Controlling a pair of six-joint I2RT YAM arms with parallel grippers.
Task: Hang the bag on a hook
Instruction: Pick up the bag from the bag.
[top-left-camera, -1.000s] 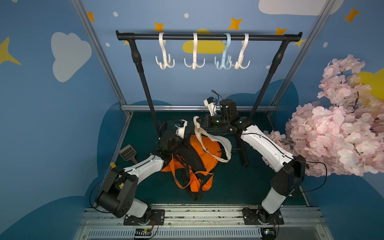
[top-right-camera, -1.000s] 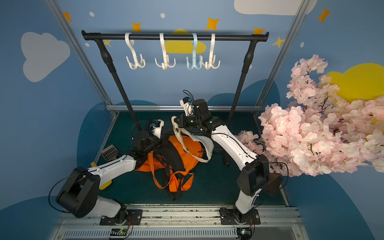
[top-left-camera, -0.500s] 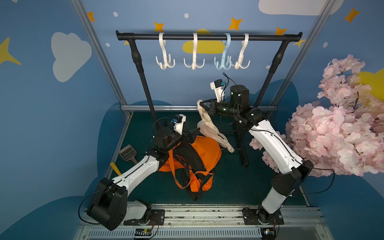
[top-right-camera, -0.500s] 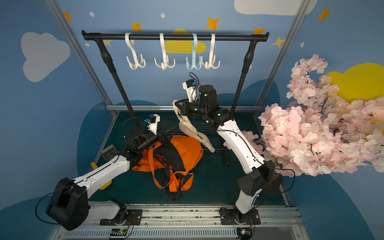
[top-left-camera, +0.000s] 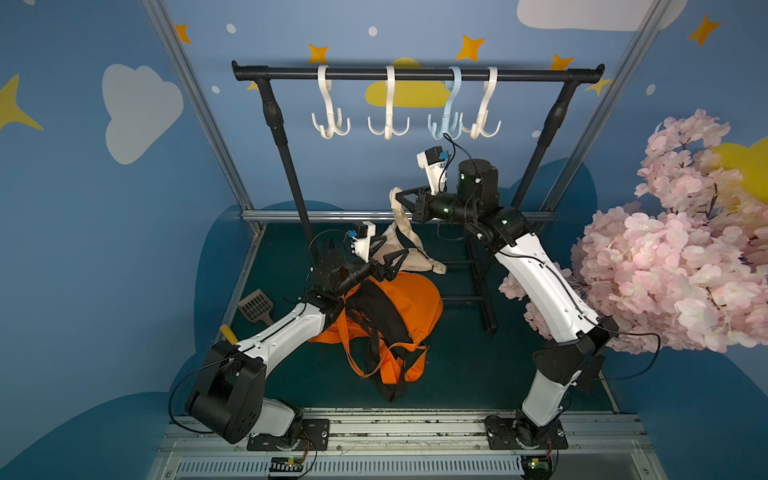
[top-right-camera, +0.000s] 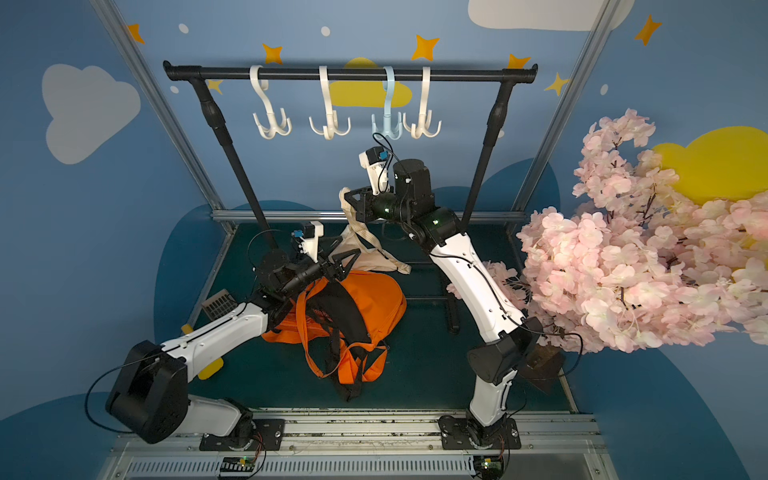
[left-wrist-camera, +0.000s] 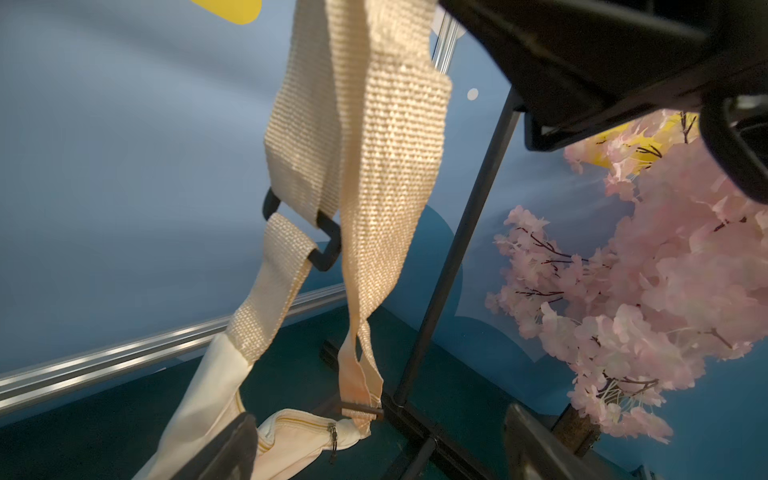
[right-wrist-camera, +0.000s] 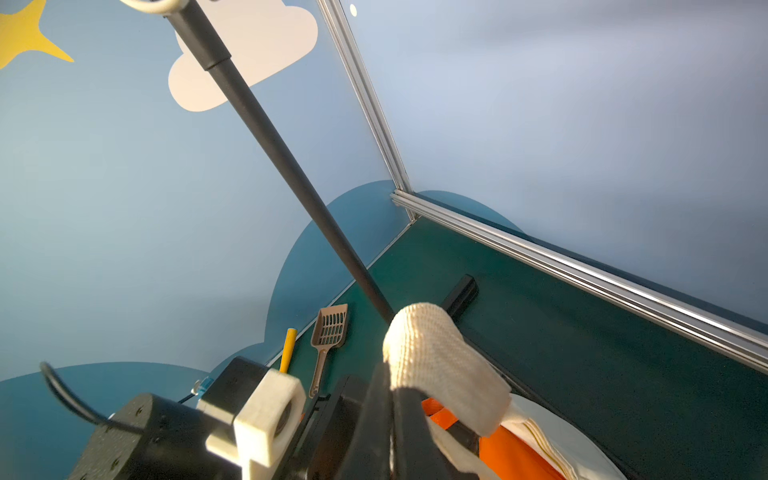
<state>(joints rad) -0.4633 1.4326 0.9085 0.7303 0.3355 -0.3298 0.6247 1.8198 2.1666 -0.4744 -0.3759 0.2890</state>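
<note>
**Cream bag raised by its strap beneath the rack**

The right fingers are clamped shut on the woven strap of the cream bag. They pinch its top fold under the bar of the black rack, a little below the second white hook from the left. In the right wrist view the strap folds over the tips of those fingers.

From the pinch the strap drops in two bands to the bag's body. The body sags low between the rack's two uprights, near its foot bars. Whether it rests on the green surface or hangs just clear of it cannot be told. The bag is not yet on any hook.

The left fingers stand spread wide and grip nothing. They sit just beside the bag's body, on the side of the rack upright nearer the left arm. In the left wrist view the strap hangs ahead of them, and the bag's zipped corner shows low between the two fingers.

An orange backpack with black straps lies on the surface in front of the rack, close against the cream bag. A brown scoop lies beside the upright on the left arm's side. A pink blossom tree stands beyond the other upright.
</note>
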